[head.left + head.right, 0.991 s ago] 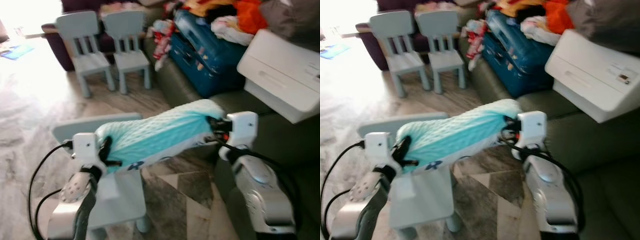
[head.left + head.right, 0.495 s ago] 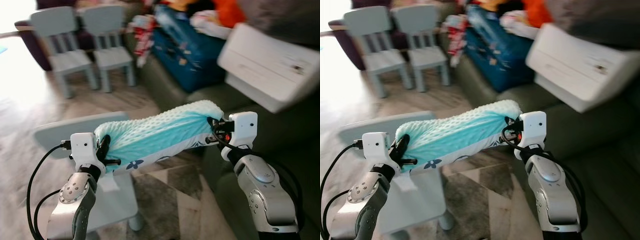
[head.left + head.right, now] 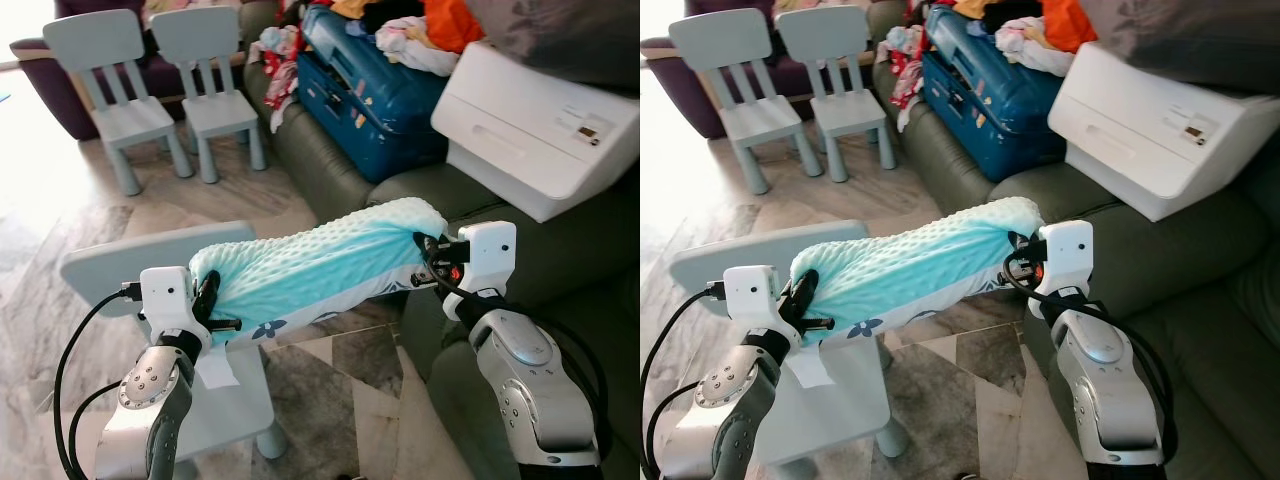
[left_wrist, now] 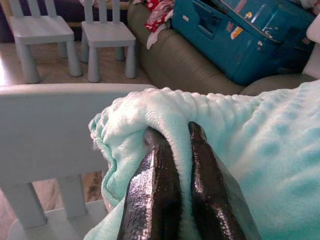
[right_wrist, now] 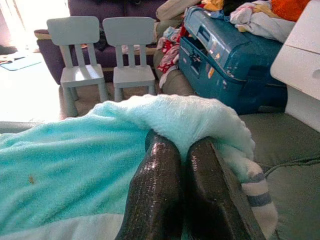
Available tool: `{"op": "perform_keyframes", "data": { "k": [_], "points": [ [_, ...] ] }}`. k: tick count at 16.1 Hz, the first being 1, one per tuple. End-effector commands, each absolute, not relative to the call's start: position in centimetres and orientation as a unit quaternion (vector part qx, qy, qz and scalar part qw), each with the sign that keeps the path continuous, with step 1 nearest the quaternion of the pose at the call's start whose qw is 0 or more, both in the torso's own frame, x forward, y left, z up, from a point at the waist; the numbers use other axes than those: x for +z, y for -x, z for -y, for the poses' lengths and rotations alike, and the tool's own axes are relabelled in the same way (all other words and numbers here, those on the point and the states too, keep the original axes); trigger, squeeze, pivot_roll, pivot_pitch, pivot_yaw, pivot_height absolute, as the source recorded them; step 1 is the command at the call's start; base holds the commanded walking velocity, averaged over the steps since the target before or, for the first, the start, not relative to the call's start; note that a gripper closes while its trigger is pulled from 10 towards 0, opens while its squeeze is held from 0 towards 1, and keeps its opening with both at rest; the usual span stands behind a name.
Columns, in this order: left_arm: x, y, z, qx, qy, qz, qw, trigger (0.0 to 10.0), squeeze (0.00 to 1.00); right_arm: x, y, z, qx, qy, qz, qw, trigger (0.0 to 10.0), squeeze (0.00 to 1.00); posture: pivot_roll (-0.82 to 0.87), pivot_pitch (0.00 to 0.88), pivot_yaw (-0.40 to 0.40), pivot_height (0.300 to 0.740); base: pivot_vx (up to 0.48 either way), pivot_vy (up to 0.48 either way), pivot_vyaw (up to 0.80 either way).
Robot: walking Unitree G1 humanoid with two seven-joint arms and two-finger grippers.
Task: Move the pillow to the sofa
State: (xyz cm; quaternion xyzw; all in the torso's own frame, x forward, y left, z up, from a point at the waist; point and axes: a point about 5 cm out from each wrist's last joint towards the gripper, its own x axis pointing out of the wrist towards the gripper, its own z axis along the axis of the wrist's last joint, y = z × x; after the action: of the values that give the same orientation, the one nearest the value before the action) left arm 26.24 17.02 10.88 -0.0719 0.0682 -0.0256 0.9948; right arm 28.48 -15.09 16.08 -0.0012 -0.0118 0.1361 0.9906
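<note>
Pinching pillow (image 3: 318, 268) ends: left fingers (image 4: 152, 195), right fingers (image 5: 159, 192); fingertips buried in fabric.

Three small pale-blue chairs: two (image 3: 105, 75) (image 3: 215, 65) side by side beyond the grippers, one (image 3: 150, 265) beneath them. One pillow (image 3: 310, 270), one blue suitcase (image 3: 375, 95), one white box (image 3: 540, 130), two sofas (image 3: 560, 260).

Bright daylight from upper left, glare washing out floor (image 3: 40, 150), sharp eye views, soft shadows under chair (image 3: 830, 390), glossy highlights on close, slightly soft fingers (image 4: 152, 200).
</note>
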Motion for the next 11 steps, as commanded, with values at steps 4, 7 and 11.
{"op": "perform_keyframes", "data": {
  "k": [4,7,11],
  "points": [
    [10.85,-26.09,-17.41,-0.015,0.069,-0.072,0.995,10.0,0.00,16.86,-28.23,15.32,0.134,0.002,0.028,0.991,10.0,0.00,-0.13,0.104,-0.009,0.740,-0.277,0.000,0.00],
    [10.87,-26.10,-17.41,-0.014,0.069,-0.072,0.995,10.0,0.00,16.82,-28.18,15.33,0.134,0.001,0.027,0.991,10.0,0.00,-0.13,0.105,-0.008,0.740,-0.280,0.000,0.00],
    [10.85,-26.15,-17.47,-0.014,0.069,-0.073,0.995,10.0,0.00,16.82,-28.18,15.28,0.133,0.000,0.027,0.991,10.0,0.00,-0.13,0.104,-0.006,0.740,-0.276,0.000,0.00]
  ]
}}
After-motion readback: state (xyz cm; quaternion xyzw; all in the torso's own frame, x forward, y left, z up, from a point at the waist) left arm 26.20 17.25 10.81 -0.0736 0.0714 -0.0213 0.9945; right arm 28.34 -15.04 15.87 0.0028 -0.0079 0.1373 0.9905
